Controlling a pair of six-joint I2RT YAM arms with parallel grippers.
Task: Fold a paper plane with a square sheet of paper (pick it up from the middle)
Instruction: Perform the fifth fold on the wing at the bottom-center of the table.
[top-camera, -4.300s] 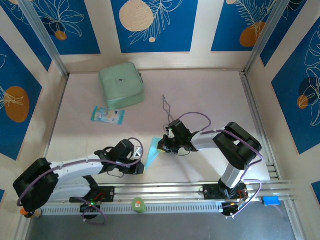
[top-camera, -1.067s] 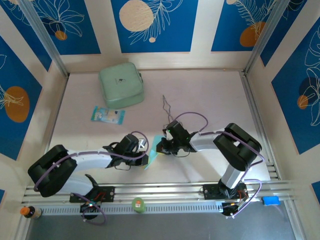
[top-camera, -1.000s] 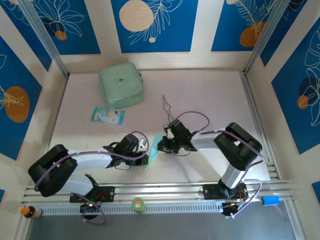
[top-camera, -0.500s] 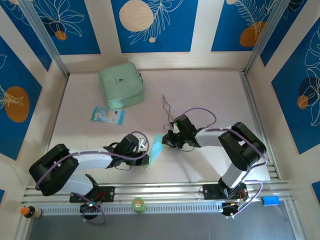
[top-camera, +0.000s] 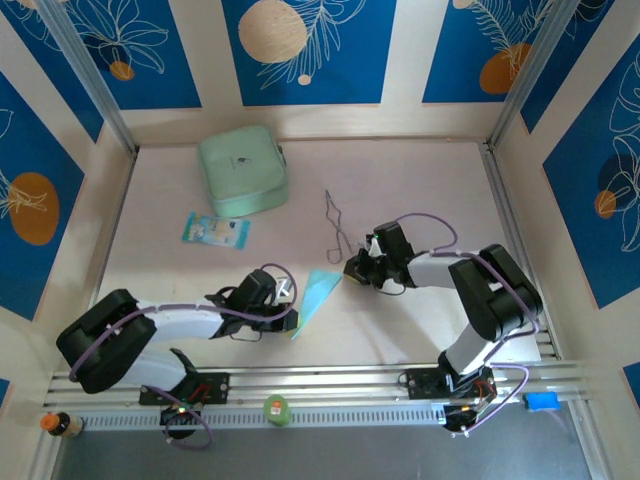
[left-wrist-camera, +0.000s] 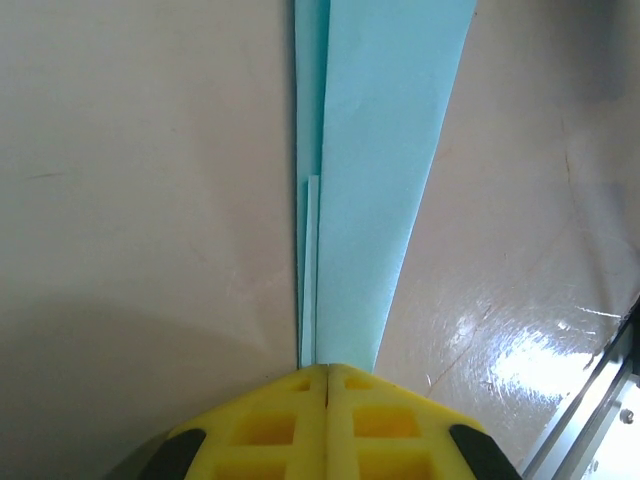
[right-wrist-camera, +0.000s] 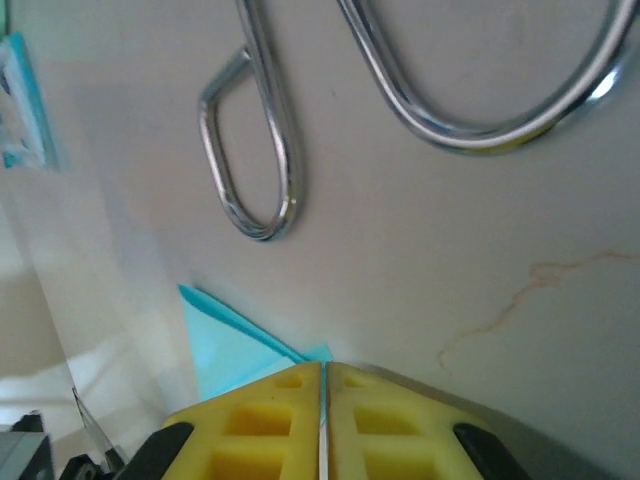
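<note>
The cyan sheet of paper, folded into a slim pointed paper plane, lies on the table between the two arms. My left gripper is shut on its narrow near end. In the left wrist view the folded layers of the paper plane run straight up from the closed yellow pads of the left gripper. My right gripper sits at the wide far corner. In the right wrist view the right gripper has its pads pressed almost together, with a corner of the paper plane running in between them.
Metal tongs lie just beyond the right gripper and show close in the right wrist view as tongs. A mint-green case and a blue-and-white packet sit at the back left. A metal rail borders the near edge.
My right gripper has moved right, away from the left one, and the paper's wide end has spread out with it. The left gripper has kept its grip and its place over the last second.
</note>
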